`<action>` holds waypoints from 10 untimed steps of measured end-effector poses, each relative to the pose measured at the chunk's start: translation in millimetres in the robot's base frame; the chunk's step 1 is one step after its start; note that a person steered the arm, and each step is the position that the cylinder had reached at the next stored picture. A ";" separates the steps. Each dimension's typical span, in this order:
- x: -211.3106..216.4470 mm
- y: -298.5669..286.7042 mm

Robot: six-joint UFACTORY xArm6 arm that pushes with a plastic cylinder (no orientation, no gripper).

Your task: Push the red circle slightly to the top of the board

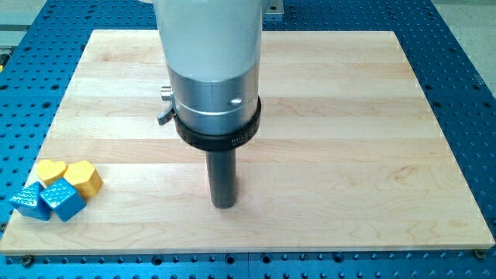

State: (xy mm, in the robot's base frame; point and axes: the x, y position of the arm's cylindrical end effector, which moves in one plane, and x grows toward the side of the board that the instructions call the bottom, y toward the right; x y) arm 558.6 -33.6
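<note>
Two blue blocks (46, 201) and two yellow blocks (71, 177) cluster at board (349, 155) bottom-left corner. Rod stands mid-board, my tip (223, 205) down on the wood, well apart from them. No red shows beside the rod.

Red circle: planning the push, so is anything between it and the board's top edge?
None of the red circle shows. No block shows on the board above my tip, though the arm hides part. The yellow blocks and blue blocks sit bottom-left, clear of it.
</note>
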 end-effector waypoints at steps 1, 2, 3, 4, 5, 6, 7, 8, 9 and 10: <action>11.5 2.4; 25.3 27.4; 11.0 6.0; 2.1 -24.4; -8.3 -63.3; -14.5 -97.4; -24.3 -114.3; -51.3 -115.2; -80.6 -116.3; -88.3 -105.3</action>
